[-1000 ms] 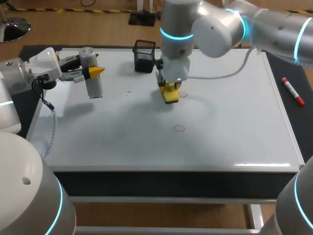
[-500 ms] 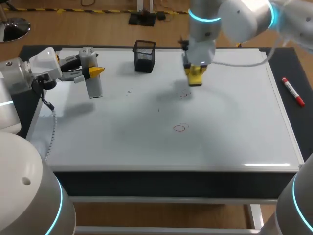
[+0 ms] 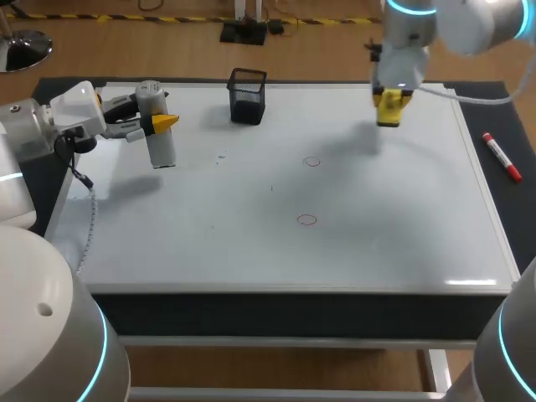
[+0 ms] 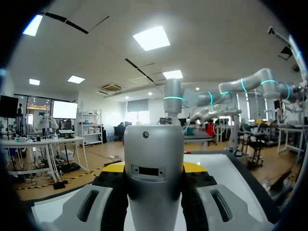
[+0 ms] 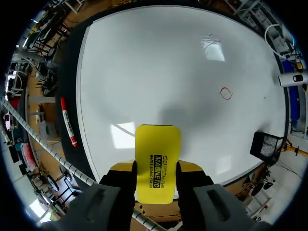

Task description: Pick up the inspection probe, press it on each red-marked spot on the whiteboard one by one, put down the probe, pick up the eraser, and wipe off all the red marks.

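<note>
The right arm has carried the yellow eraser [image 3: 388, 115] away from the middle of the whiteboard [image 3: 377, 243], where it sat just beside the farther red circle [image 3: 312, 162], over to the far right part of the board. The left arm has not moved. Both red circles remain on the board, the nearer red circle [image 3: 306, 220] lying closer to the front edge.

The right gripper [image 3: 392, 100] hangs above the board near its far right corner. In the right wrist view its two fingers press the eraser [image 5: 158, 161] from both sides, with the eraser's flat face turned towards the board below.

The left gripper [image 3: 159, 126] is at the far left of the board, its fingers clamped on the grey inspection probe [image 3: 162, 149], which stands upright. In the left wrist view the probe [image 4: 154, 178] fills the space between the fingers.

A black mesh pen holder [image 3: 248, 95] stands at the far edge of the board, between the two grippers. A red marker [image 3: 501, 157] lies on the dark table to the right of the board, well apart from the eraser.
</note>
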Controlling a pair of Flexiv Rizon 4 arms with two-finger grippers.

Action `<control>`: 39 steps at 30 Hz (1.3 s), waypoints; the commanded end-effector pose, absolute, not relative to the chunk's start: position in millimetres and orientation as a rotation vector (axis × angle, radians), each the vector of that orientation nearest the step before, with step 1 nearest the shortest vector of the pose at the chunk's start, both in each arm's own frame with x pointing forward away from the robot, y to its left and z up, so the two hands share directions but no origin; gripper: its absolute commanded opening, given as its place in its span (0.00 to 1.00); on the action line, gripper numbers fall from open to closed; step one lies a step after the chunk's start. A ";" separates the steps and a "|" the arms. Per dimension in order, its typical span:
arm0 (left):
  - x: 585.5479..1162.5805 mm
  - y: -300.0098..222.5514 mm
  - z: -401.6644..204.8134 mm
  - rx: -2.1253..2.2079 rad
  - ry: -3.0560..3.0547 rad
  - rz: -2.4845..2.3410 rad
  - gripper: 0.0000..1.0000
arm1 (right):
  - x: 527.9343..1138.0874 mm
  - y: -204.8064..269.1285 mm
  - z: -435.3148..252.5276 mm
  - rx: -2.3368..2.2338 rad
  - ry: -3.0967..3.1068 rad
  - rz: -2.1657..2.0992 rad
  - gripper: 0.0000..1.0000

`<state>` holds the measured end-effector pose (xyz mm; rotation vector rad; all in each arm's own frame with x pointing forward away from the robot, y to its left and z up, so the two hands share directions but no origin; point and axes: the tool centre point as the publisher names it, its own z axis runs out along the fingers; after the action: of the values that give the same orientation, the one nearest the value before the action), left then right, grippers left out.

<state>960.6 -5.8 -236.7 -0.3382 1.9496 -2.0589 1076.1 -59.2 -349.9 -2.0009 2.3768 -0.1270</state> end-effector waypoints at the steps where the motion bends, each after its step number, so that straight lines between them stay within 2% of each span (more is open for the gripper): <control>1: 960.4 -6.5 -236.9 -0.337 1.943 -2.060 0.00 | 1078.2 -81.8 -347.7 -1.994 2.375 -0.108 0.00; 15: 960.4 -6.5 -236.9 -0.337 1.943 -2.060 0.00 | 1076.5 -94.9 -350.8 -1.893 2.462 0.106 0.00; 36: 960.4 -6.5 -236.9 -0.337 1.943 -2.060 0.00 | 1073.8 -96.1 -353.2 -1.886 2.470 0.095 0.00; 39: 963.7 -26.5 -231.6 -0.306 2.019 -2.034 0.00 | 1073.8 -96.1 -353.2 -1.886 2.470 0.095 0.00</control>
<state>956.3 -12.9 -237.8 -0.3053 1.9805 -2.0463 1072.3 -95.4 -353.8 -1.8807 2.4699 0.0965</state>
